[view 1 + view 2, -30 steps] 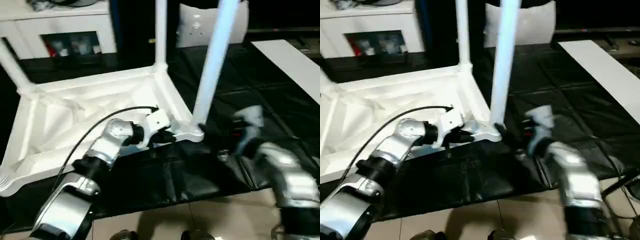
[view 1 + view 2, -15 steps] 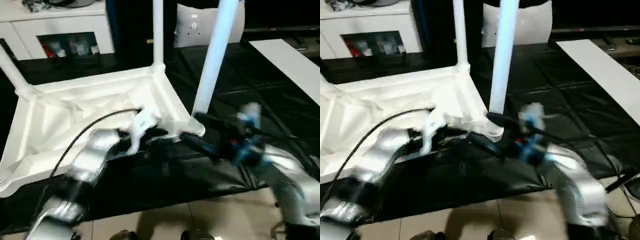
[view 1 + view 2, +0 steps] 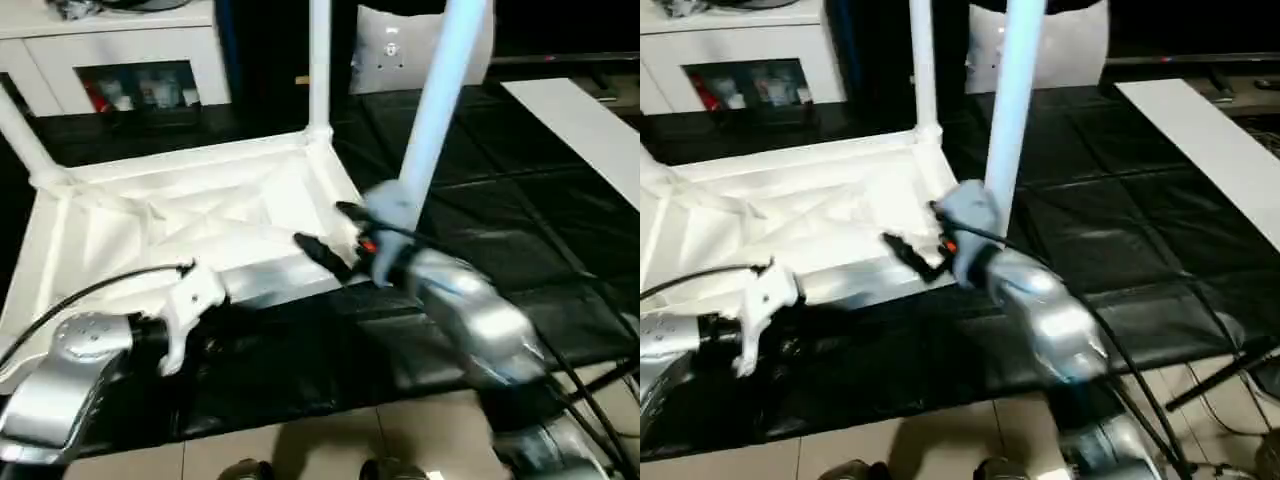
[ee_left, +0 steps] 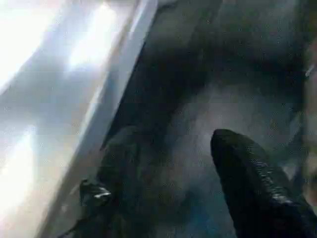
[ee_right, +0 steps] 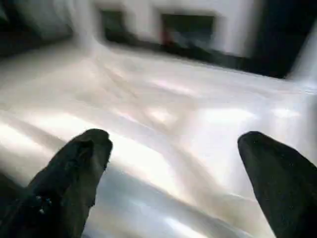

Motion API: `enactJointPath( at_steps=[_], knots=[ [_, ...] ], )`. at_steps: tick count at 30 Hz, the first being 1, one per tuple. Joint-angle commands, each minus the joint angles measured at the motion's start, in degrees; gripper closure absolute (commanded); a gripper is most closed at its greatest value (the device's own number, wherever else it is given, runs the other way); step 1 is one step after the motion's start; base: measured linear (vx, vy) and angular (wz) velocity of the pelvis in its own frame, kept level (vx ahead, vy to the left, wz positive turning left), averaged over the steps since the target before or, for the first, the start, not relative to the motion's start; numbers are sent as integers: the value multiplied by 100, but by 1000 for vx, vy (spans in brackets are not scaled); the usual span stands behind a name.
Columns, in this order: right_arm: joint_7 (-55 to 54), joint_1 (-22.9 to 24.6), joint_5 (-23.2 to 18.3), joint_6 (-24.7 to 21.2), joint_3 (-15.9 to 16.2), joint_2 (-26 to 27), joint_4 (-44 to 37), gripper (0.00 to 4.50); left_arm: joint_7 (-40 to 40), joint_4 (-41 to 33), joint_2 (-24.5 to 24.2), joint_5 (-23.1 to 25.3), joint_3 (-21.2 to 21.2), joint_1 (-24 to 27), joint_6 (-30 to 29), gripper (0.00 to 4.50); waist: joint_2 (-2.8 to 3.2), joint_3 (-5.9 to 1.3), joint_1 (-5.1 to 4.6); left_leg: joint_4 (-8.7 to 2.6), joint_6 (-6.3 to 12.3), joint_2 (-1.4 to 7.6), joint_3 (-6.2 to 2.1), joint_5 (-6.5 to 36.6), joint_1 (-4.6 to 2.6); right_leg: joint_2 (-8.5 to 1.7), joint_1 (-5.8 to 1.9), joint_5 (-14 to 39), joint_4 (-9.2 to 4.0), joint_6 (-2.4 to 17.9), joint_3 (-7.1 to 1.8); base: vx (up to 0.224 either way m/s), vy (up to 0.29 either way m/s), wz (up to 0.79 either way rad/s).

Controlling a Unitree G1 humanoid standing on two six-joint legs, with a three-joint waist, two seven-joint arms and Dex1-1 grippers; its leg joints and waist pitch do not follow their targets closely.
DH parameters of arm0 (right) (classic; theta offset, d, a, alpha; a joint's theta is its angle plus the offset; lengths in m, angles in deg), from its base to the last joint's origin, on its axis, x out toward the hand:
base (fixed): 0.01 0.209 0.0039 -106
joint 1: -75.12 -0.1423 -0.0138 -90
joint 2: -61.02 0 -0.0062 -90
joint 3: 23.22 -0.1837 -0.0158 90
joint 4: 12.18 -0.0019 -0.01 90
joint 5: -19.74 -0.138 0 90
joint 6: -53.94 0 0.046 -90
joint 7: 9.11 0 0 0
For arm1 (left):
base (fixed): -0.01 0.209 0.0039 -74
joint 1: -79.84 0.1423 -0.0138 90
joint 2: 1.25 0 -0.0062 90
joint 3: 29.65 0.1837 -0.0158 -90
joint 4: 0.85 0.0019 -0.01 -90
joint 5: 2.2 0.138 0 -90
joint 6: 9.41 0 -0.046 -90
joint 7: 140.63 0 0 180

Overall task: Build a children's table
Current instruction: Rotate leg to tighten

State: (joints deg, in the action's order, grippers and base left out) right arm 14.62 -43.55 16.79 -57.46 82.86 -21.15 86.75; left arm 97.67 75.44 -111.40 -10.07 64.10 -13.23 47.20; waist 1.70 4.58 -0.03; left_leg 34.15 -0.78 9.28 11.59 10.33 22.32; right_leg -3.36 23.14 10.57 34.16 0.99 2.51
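Observation:
The children's table top [image 3: 180,220] lies upside down on a black mat, ribbed underside up. Three white legs stand in its corner sockets: one at the near right corner [image 3: 437,110], one at the far right [image 3: 318,70], one at the far left [image 3: 25,140]. My right gripper [image 3: 322,228] hovers open over the near rim, just left of the near right leg, with the underside showing between its fingers [image 5: 74,168]. My left gripper [image 4: 171,144] is open over the mat beside the table's near rim, holding nothing. Its white wrist [image 3: 190,300] sits in front of the table's near side.
The black mat [image 3: 500,240] stretches right of the table, with tiled floor [image 3: 330,440] at the front. A white cabinet [image 3: 120,40] stands at the back left, a white board [image 3: 580,120] lies at the right, and a white cushion-like thing [image 3: 385,50] is behind the legs.
My left gripper has opened and drawn back leftward off the near rim by the corner. My right arm has swung in from the right to the near right leg.

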Motion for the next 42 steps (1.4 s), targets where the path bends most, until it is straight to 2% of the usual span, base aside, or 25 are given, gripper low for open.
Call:
enactJointPath(
  at_steps=[1,3,5,6,8,10,13,15,17,20,21,22,24,25,29,30,31,32,34,35,36,38,39,40,42],
  knots=[
    [-405,-203,686,449,303,-90,455,0,-106,-299,-152,27,115,67,-252,168,73,-291,-33,-525,-525,381,-254,2150,-246,-443,-49,2223,-449,831,-312,0,0,0],
    [-618,-324,821,553,341,-73,697,0,-141,-372,-187,41,180,87,-325,168,77,-318,-3,-504,-449,383,-231,1981,-254,-426,-72,1768,-428,905,-333,0,0,0],
    [-890,-425,1022,669,393,-110,951,0,-233,-351,-205,160,247,98,-292,168,81,-333,-6,-503,-392,377,-227,1730,-211,-405,-122,1333,-378,973,-324,0,0,0],
    [-1115,-499,1246,778,476,-199,1172,0,-342,-266,-201,294,289,104,-226,168,79,-353,-8,-493,-381,374,-218,1660,-210,-405,-133,1253,-373,987,-316,0,0,0],
    [-1323,-553,1418,889,490,-262,1413,0,-444,-174,-186,422,313,103,-150,168,77,-361,-10,-465,-346,363,-204,1561,-206,-410,-147,1163,-369,1021,-317,0,0,0],
    [-1727,-655,1580,1110,294,-337,1917,0,-610,-105,-175,490,338,77,-123,168,77,-362,-10,-445,-320,355,-195,1586,-215,-407,-147,1229,-380,1046,-320,0,0,0],
    [-1887,-712,1625,1203,134,-514,2158,0,-733,-36,-175,535,356,42,-90,168,77,-364,22,-445,-342,367,-201,1697,-245,-386,-144,1252,-379,988,-313,0,0,0],
    [-1965,-772,1634,1339,23,-681,2382,0,-844,64,-148,580,382,-12,-31,168,90,-389,37,-433,-337,355,-195,1634,-237,-378,-160,1092,-360,1004,-306,0,0,0],
    [-1988,-814,1603,1532,-162,-1058,2685,0,-1062,260,12,706,459,-118,85,168,76,-397,73,-409,-299,349,-179,1612,-241,-380,-170,1017,-365,1025,-310,0,0,0],
    [-2007,-866,1551,1732,-331,-1335,3009,0,-1234,348,177,762,520,-177,82,168,83,-397,125,-388,-261,345,-174,1608,-245,-384,-180,1030,-367,1067,-305,0,0,0],
    [-2014,-874,1545,1758,-354,-1374,3056,0,-1261,353,200,767,525,-181,74,168,73,-398,123,-391,-252,345,-176,1607,-238,-385,-190,1042,-370,1067,-301,0,0,0],
    [-2010,-905,1520,1912,-493,-1666,3314,0,-1443,409,313,816,559,-207,76,168,63,-402,121,-385,-231,344,-182,1575,-219,-386,-207,1039,-362,1075,-294,0,0,0],
    [-1996,-935,1512,2037,-583,-1878,3514,0,-1603,487,383,855,573,-242,125,168,55,-401,128,-361,-180,334,-171,1570,-227,-376,-204,1024,-379,1097,-289,0,0,0],
    [-1987,-950,1507,2093,-618,-1976,3607,0,-1685,536,424,875,571,-265,167,168,47,-407,126,-360,-128,332,-180,1512,-200,-384,-230,1011,-372,1116,-280,0,0,0],
    [-1977,-991,1467,2273,-773,-2313,3927,0,-2174,904,625,1088,504,-396,535,168,24,-388,77,-337,25,299,-186,1564,-148,-379,-256,1357,-426,1047,-248,0,0,0],
    [-1987,-988,1456,2319,-830,-2374,3993,0,-2340,997,687,1128,454,-406,688,168,34,-380,71,-333,33,300,-191,1560,-140,-385,-255,1395,-423,1042,-245,0,0,0],
    [-1990,-984,1454,2341,-854,-2392,4015,0,-2393,1021,698,1144,443,-404,764,168,14,-386,42,-322,67,293,-186,1555,-131,-384,-255,1463,-440,1032,-236,0,0,0],
    [-1983,-986,1444,2392,-878,-2402,4053,0,-2435,1032,712,1139,418,-388,838,168,47,-378,15,-324,103,293,-200,1571,-130,-391,-246,1536,-442,1037,-226,0,0,0],
    [-1911,-946,1280,2482,-1015,-2330,3996,0,-2510,986,822,1012,274,-305,972,168,41,-376,-45,-323,160,301,-206,1604,-114,-390,-245,1551,-451,1068,-212,0,0,0],
    [-1686,-855,1033,2678,-1119,-2190,3770,0,-2571,904,938,851,105,-196,1071,168,57,-365,-77,-324,204,303,-210,1603,-104,-391,-242,1499,-447,1100,-206,0,0,0],
    [-1686,-855,1033,2678,-1119,-2190,3770,0,-2571,904,938,851,105,-196,1071,168,43,-362,-103,-323,243,307,-198,1640,-97,-392,-247,1483,-463,1101,-208,0,0,0],
    [-1125,-609,487,3038,-1234,-1846,3113,0,-2617,800,1104,519,-207,73,1311,168,45,-360,-165,-327,372,319,-212,1626,-66,-407,-252,1447,-454,1126,-203,0,0,0],
    [-1125,-609,487,3038,-1234,-1846,3113,0,-2617,800,1104,519,-207,73,1311,168,70,-353,-174,-337,405,328,-218,1638,-69,-407,-245,1446,-455,1143,-199,0,0,0],
    [-960,-502,320,3077,-1234,-1739,2840,0,-2656,785,1177,398,-357,172,1368,138,63,-361,-204,-337,446,336,-214,1610,-75,-387,-234,1408,-455,1175,-191,0,0,0],
    [-806,-353,154,3079,-1207,-1625,2489,0,-2669,766,1235,238,-538,300,1433,132,88,-341,-197,-342,495,351,-213,1553,-82,-385,-223,1329,-451,1240,-192,0,0,0]
  ],
)
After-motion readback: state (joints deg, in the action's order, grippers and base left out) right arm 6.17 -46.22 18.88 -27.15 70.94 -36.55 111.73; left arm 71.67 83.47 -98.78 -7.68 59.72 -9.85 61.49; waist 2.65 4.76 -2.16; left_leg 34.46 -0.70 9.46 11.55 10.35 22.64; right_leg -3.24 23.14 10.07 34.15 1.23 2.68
